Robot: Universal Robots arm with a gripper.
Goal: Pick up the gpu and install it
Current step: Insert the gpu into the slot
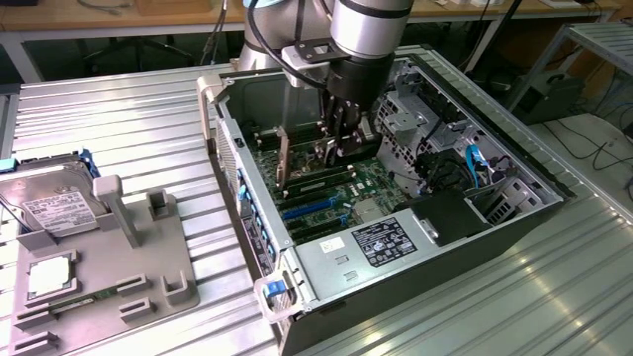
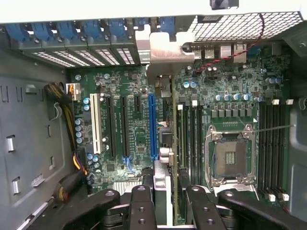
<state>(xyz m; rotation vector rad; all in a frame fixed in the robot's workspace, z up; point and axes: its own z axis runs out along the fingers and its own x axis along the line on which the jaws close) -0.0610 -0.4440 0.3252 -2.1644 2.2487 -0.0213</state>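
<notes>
GPU (image 2: 169, 158) stands on edge inside the PC case (image 1: 554, 189), over the mobo (image 2: 230, 96), w/ its silver bracket (image 2: 168, 48) toward the wall lined w/ blue clips (image 2: 96, 29). Gripper (image 1: 342, 144) (image 2: 170, 201) fingers are closed narrow on its two faces (card seen edge-on from the wrist), just beside the blue slot (image 2: 152, 124).

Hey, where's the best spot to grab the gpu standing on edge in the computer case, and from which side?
Pinch the gpu by its upper edge across both flat faces, coming straight down into the open case. It stands on edge over the motherboard, so only its top is free; the gripper holds it this way.
</notes>
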